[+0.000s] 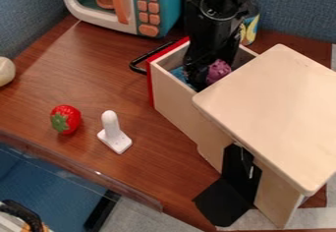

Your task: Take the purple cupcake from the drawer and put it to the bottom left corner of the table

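The black gripper [202, 76] hangs down inside the wooden drawer [181, 109], which stands pulled out with its red front facing left. Right beside the gripper, on its right side, lies the purple cupcake [218, 71] in the drawer. Whether the gripper touches or holds it cannot be made out, as the gripper's lower end is partly hidden in the drawer. Something blue [181, 73] lies in the drawer to the gripper's left. The brown table [98, 81] extends to the left of the drawer.
A strawberry [66, 119] and a white stand-like object [113, 132] are on the table left of the drawer. A toy microwave [141, 10] stands at the back, a pale round object [5, 71] at the left edge. The wooden cabinet top [275, 113] is at right; a clear rim [85, 172] borders the table's front.
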Controlling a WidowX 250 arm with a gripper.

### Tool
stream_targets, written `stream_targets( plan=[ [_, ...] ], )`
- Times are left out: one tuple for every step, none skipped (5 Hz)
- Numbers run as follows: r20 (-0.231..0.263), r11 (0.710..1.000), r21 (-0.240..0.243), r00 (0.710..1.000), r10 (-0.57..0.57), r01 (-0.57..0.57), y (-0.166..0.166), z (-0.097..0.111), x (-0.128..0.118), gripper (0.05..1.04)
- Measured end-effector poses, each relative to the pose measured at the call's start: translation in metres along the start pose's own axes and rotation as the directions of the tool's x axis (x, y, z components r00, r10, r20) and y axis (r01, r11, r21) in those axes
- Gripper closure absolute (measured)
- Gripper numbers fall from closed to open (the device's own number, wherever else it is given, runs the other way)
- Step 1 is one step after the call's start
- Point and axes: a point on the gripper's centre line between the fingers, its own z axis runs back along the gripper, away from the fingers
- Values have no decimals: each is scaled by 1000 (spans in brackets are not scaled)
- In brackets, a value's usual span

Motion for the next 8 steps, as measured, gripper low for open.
stream_targets(
  plan=[
    [-14, 1000, -10, 1000, -15, 15, -3, 3, -1, 189],
    [-32, 994, -107, 999, -35, 31, -16, 34, 2, 189],
    [-52, 966, -258, 998, -28, 14, -28, 82, 19, 189],
    [-40, 934, -358, 999, -5, -10, -24, 118, 38, 189],
    [5, 923, -384, 999, 31, -27, 1, 126, 70, 189],
    [59, 933, -361, 997, 43, -19, 23, 118, 89, 189],
    [126, 942, -330, 985, 116, -68, 61, 102, 131, 189],
    [162, 953, -298, 980, 113, -60, 88, 85, 155, 189]
  ],
)
